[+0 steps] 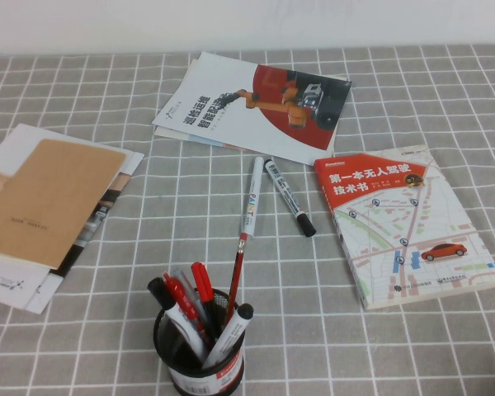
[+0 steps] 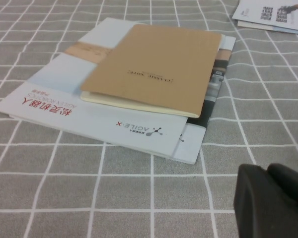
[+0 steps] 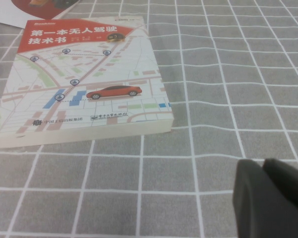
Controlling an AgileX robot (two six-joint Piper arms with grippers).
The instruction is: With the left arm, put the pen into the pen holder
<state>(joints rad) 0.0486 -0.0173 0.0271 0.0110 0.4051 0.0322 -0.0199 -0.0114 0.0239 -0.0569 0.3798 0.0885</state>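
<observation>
1. The red-and-white paperback book with a street map and a red car on its cover bears the white title "第一本无人驾驶技术书" on its red band.
2. The tan kraft-paper notebook carries small dark print reading "CLASSIC NOTE".
3. The pale glossy brochure under it shows the logo "AGILE·X" and red characters "松灵机器人".
4. The all-white marker lying on the surface has coloured lettering, apparently "PAINT".

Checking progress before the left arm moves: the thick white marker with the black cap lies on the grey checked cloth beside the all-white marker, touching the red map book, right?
Not touching: the high view shows the black-capped marker apart from the red map book, with bare cloth between them. The rest holds.
</observation>
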